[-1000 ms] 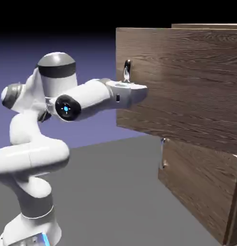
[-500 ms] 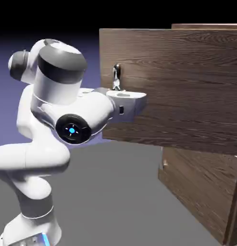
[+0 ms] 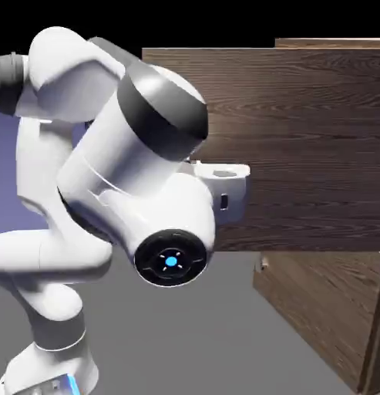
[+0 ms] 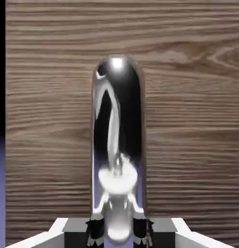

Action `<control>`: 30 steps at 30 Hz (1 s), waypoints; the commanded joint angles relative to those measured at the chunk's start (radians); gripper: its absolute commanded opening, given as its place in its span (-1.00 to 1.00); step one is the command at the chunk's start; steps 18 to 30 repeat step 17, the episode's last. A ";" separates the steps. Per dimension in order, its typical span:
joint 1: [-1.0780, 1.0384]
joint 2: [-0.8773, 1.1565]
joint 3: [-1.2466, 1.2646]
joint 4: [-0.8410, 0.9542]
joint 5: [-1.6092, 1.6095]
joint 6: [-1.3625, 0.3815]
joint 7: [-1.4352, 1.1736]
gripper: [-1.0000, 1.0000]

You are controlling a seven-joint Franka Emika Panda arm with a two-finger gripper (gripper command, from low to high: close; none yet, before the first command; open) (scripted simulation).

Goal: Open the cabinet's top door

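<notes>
The cabinet [image 3: 331,43] of dark brown wood grain fills the exterior view's right. Its top door [image 3: 300,116] stands swung out toward the left, its free edge near the big white forearm. My white hand [image 3: 222,179] presses against the door's face, and the forearm hides the handle there. In the hand view the curved grey metal handle [image 4: 116,140] stands upright against the door's wood [image 4: 189,121]. My gripper [image 4: 117,231] is shut on the handle's lower end, a dark fingertip [image 4: 95,227] on each side of the bar.
Below the top door sits the lower door [image 3: 324,308] with a thin handle [image 3: 260,265] at its left edge. The arm's elbow and forearm [image 3: 146,177] bulk large in front. Grey tabletop [image 3: 185,339] lies beneath.
The top door has swung further out toward the exterior view's left. The arm has folded back with it, its forearm now covering the handle.
</notes>
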 commanded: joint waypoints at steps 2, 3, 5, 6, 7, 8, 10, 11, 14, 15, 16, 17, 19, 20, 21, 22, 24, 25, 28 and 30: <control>0.006 0.073 0.011 0.068 -0.039 -0.004 -0.008 -1.00; 0.009 0.109 0.017 0.102 -0.058 -0.007 -0.010 -1.00; 0.017 0.181 0.028 0.173 -0.093 -0.014 -0.009 -1.00; 0.022 0.218 0.034 0.209 -0.109 -0.019 -0.007 -1.00; 0.027 0.253 0.040 0.245 -0.124 -0.023 -0.003 -1.00; 0.033 0.289 0.045 0.282 -0.138 -0.028 0.003 -1.00; 0.046 0.358 0.056 0.354 -0.162 -0.040 0.017 -1.00; 0.053 0.392 0.061 0.390 -0.173 -0.046 0.026 -1.00; 0.077 0.491 0.075 0.499 -0.199 -0.068 0.058 -1.00; 0.086 0.522 0.079 0.535 -0.206 -0.076 0.071 -1.00; 0.095 0.553 0.083 0.571 -0.211 -0.085 0.084 -1.00; 0.096 0.557 0.083 0.575 -0.212 -0.086 0.085 -1.00; 0.096 0.557 0.083 0.575 -0.212 -0.086 0.085 -1.00; 0.096 0.557 0.083 0.575 -0.212 -0.086 0.085 -1.00; 0.096 0.557 0.083 0.575 -0.212 -0.086 0.085 -1.00; 0.096 0.557 0.083 0.575 -0.212 -0.086 0.085 -1.00; 0.096 0.557 0.083 0.575 -0.212 -0.086 0.085 -1.00; 0.096 0.557 0.083 0.575 -0.212 -0.086 0.085 -1.00; 0.096 0.557 0.083 0.575 -0.212 -0.086 0.085 -1.00; 0.096 0.557 0.083 0.575 -0.212 -0.086 0.085 -1.00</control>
